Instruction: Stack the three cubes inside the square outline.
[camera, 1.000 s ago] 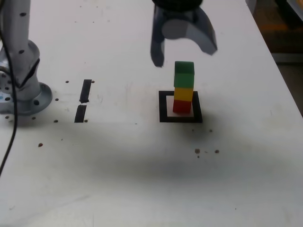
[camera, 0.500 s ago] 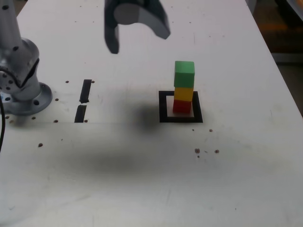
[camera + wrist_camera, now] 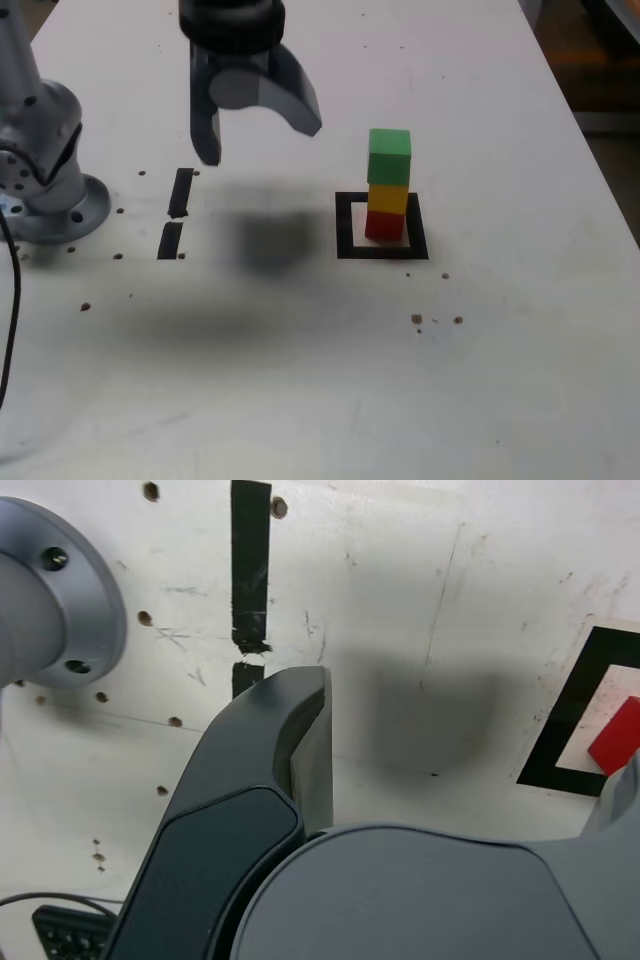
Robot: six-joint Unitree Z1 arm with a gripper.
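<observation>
My gripper [image 3: 258, 140] hangs wide open, empty, w/ the stack well off to the exterior view's right: green cube [image 3: 389, 156] on yellow cube [image 3: 388, 198] on red cube [image 3: 384, 225], inside square outline [image 3: 345, 225]. Looks done.

White bench [image 3: 300, 380], surface scuffed, dotted with small dark holes and specks. Square outline [image 3: 380, 250] marked on it right of centre in exterior view; red cube [image 3: 384, 225] rests directly on its white middle, toward far right part. Two short black bars [image 3: 176, 212] lie end to end at exterior view's left. Grey round arm base [image 3: 55, 205] sits beside them at bench edge. Thin black cable [image 3: 12, 330] trails near base.
</observation>
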